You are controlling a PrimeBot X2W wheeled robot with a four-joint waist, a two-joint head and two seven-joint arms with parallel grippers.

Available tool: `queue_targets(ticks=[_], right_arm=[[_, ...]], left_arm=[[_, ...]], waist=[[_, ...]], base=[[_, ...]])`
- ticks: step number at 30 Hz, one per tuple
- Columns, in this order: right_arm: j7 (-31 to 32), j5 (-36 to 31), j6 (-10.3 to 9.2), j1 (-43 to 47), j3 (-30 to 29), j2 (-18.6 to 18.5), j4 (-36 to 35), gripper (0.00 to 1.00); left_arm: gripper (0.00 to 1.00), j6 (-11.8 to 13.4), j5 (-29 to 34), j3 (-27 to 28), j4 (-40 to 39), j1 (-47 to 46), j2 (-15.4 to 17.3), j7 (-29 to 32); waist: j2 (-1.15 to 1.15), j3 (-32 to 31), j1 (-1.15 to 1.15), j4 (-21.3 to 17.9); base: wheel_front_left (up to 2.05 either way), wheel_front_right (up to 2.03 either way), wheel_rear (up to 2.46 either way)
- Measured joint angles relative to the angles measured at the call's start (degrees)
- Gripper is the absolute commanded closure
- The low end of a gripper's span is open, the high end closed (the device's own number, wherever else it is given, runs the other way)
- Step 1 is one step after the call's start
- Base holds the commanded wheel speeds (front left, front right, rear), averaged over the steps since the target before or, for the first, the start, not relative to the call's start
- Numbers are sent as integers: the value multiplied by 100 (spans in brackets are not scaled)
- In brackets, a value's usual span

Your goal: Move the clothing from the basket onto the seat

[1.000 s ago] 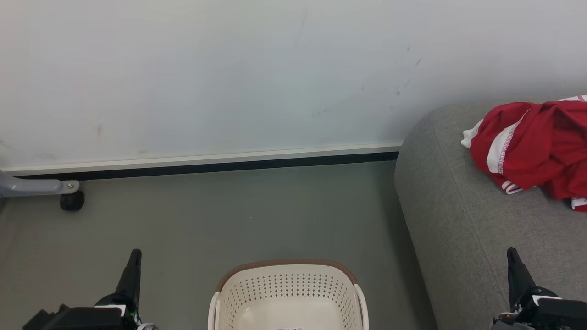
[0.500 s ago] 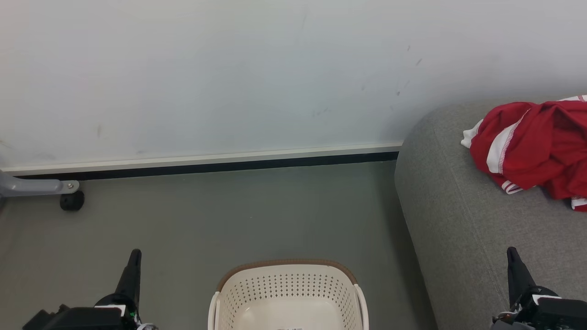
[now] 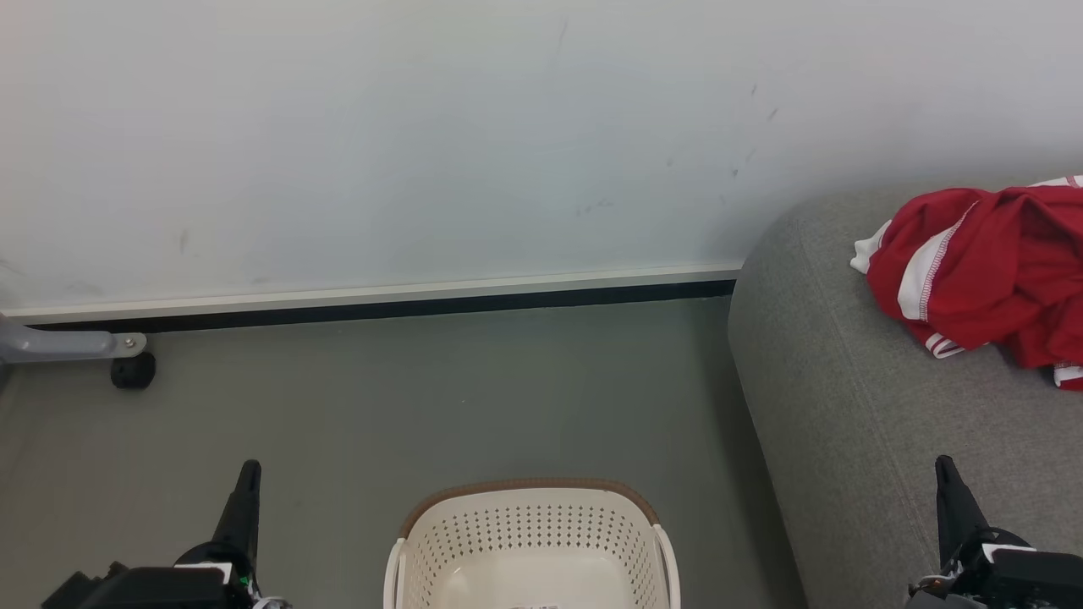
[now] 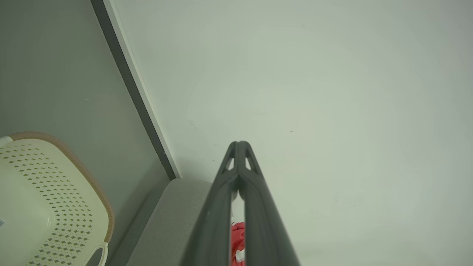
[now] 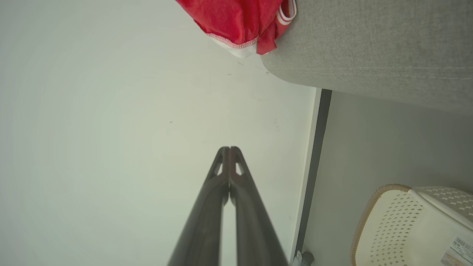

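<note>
Red white-striped fabric clothing (image 3: pixel 981 271) lying bunched on grey woven sofa seat (image 3: pixel 846 406): likely soft, light; pinching raised fold probably working. Sitting clenched, empty: left gripper (image 3: pixel 249 467), right gripper (image 3: pixel 943 463).

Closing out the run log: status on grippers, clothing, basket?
Left gripper shut, right gripper shut, both empty. Clothing heaped on seat. No garments visible in basket. No obstruction seen.

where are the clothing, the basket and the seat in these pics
clothing (image 3: pixel 990 271), head view, middle of the red heap
basket (image 3: pixel 525 529), head view, far perforated wall
seat (image 3: pixel 846 423), head view, bare grey top near its rounded end
</note>
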Motion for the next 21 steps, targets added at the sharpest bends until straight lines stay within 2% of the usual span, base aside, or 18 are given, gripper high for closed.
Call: queue_targets(ticks=[21], right_arm=[[0,0,0,0,1,0,0,100]], left_arm=[[100,0,0,-1,2,0,0,0]], waist=[[0,0,0,0]], base=[[0,0,0]])
